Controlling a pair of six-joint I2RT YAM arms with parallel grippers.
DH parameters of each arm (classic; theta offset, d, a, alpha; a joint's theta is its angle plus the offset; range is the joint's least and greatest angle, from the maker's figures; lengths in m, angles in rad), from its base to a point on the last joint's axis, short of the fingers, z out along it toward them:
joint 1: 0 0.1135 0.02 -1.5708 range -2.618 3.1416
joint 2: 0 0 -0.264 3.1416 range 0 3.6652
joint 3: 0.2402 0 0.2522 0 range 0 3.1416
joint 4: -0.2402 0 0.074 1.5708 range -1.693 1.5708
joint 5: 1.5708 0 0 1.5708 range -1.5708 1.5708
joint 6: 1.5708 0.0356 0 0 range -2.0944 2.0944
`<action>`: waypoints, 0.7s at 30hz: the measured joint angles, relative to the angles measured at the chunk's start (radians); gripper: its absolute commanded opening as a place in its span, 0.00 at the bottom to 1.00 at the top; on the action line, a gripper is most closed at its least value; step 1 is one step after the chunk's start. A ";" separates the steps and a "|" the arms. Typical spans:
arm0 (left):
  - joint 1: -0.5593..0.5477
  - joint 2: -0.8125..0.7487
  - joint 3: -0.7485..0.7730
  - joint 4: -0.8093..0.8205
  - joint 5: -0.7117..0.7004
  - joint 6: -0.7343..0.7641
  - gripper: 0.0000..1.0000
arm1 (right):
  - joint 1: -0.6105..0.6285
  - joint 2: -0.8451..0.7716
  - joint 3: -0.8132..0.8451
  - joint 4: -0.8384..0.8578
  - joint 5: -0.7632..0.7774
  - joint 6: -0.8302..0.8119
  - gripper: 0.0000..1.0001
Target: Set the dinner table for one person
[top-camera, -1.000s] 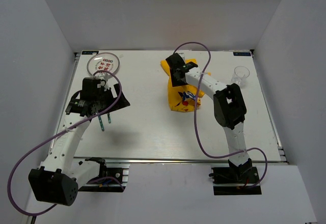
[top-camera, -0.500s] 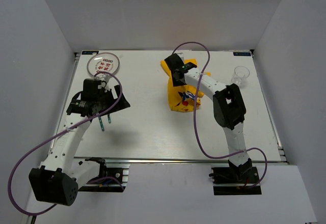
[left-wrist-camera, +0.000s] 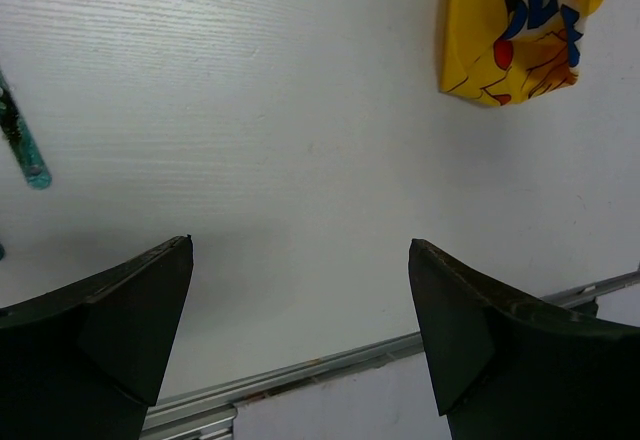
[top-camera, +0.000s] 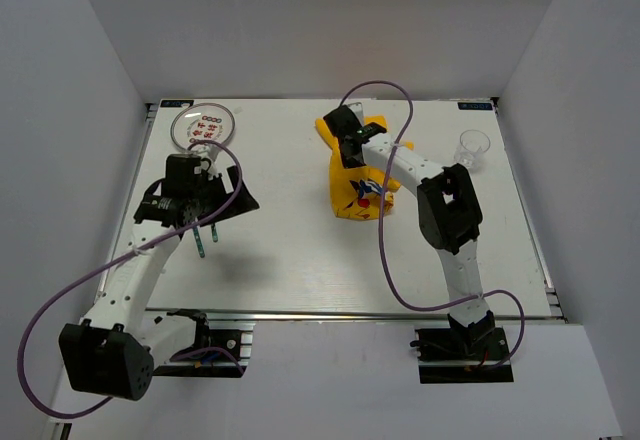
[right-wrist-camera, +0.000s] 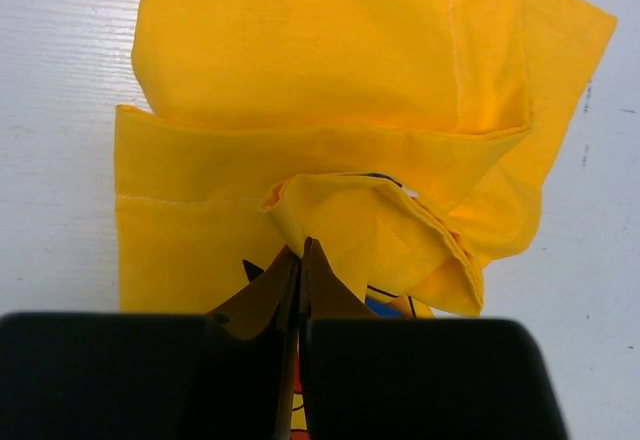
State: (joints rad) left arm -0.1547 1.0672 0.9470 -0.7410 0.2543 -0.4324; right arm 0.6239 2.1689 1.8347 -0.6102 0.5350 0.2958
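Observation:
The dinner table (top-camera: 300,260) is a white grooved top with a metal rail (left-wrist-camera: 400,345) at its near edge. A yellow cartoon-printed placemat (top-camera: 358,185) lies folded and bunched right of centre. My right gripper (top-camera: 346,132) is at its middle, shut on a raised fold of the placemat (right-wrist-camera: 330,110), with the fingertips (right-wrist-camera: 301,248) pinched together. My left gripper (top-camera: 205,205) hovers over the left side, its jaws (left-wrist-camera: 300,243) wide open with nothing between them. The placemat's near corner (left-wrist-camera: 515,30) shows in the left wrist view.
A clear plate (top-camera: 203,125) with red markings sits at the far left corner. A clear glass (top-camera: 472,147) stands at the far right. A teal-handled utensil (top-camera: 200,240) lies near my left gripper, and shows as the utensil (left-wrist-camera: 22,145) in the left wrist view.
The right gripper has closed on the placemat's fold near its middle. The left arm has stayed almost still with its jaws open.

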 measured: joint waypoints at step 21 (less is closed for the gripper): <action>-0.140 1.106 0.634 0.518 0.256 -0.222 0.89 | -0.027 -0.364 -0.358 0.195 -0.225 0.133 0.00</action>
State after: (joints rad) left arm -0.2947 2.1731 1.5810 -0.2226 0.5106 -0.6544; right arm 0.5964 1.8053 1.4765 -0.4149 0.3099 0.4290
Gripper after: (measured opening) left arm 0.913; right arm 0.016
